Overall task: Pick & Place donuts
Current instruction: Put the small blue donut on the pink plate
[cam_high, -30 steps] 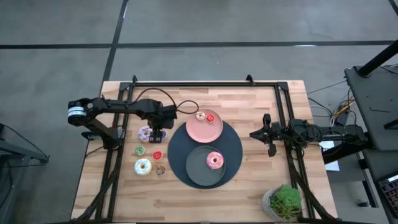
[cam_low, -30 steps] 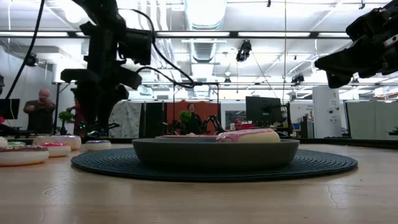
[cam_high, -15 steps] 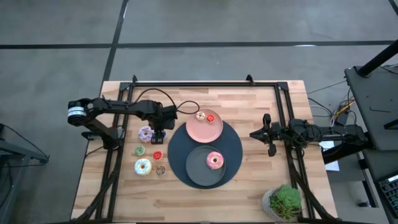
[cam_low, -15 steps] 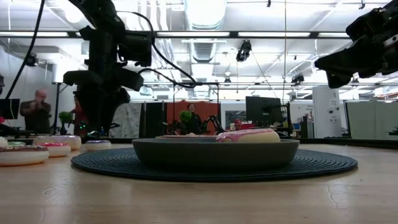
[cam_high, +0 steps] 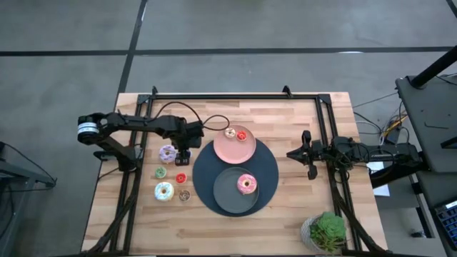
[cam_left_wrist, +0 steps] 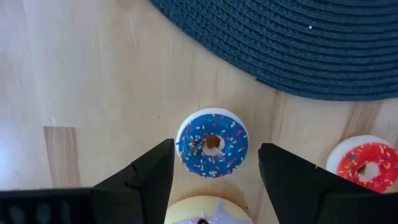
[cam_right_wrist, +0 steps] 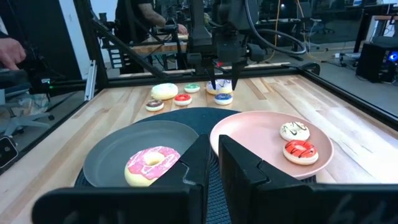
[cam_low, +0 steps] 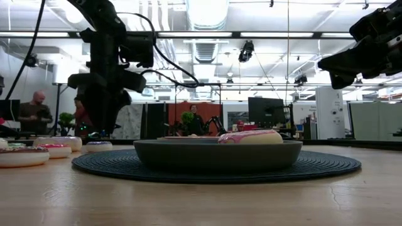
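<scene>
Your left gripper [cam_left_wrist: 213, 177] hangs just above the blue donut [cam_left_wrist: 212, 144], fingers spread wide to either side of it, pinching nothing. That donut lies on the bare wood just beside the dark woven mat [cam_high: 268, 153], with the lilac donut [cam_high: 167, 153] next to it and a red one [cam_left_wrist: 366, 162] close by. On the mat, the pink donut [cam_high: 246, 183] sits in the grey plate [cam_high: 227, 194]. Your right gripper [cam_high: 308, 153] waits off the mat's far side, fingers pressed together.

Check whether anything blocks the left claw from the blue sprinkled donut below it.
Nothing visible does. The left claw hangs open directly over the small blue sprinkled donut on bare wood; the lilac frosted donut lies just beside it, apart.
</scene>
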{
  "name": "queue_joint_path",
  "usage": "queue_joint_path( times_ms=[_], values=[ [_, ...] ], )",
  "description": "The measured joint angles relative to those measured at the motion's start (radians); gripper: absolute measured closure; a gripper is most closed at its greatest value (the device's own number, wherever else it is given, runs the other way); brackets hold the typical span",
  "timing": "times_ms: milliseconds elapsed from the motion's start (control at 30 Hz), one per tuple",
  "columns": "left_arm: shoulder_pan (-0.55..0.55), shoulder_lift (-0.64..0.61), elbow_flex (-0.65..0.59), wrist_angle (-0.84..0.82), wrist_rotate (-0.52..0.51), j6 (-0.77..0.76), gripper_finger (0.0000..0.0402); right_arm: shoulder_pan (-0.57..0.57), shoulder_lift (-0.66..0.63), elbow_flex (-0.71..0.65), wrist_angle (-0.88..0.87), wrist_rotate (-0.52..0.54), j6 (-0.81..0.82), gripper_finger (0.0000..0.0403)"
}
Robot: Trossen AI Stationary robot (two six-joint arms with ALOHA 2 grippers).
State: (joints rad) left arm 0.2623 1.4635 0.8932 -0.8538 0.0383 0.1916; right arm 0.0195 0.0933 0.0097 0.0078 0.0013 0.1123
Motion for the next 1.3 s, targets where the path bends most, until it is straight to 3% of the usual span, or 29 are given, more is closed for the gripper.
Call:
queue_joint_path(
  times_ms=[367,667,1300],
  values=[
    [0.003,-0.008,0.000,0.000,-0.009,-0.032,0.0135,0.000,0.000,0.000,0.000,0.000,0.000,0.0374],
    [0.003,-0.010,-0.050,0.016,-0.014,0.097,0.0132,0.000,0.000,0.000,0.000,0.000,0.000,0.0374],
    [-0.011,-0.010,-0.098,0.082,-0.036,0.075,0.0132,0.000,0.000,0.000,0.000,0.000,0.000,0.0374]
  ],
)
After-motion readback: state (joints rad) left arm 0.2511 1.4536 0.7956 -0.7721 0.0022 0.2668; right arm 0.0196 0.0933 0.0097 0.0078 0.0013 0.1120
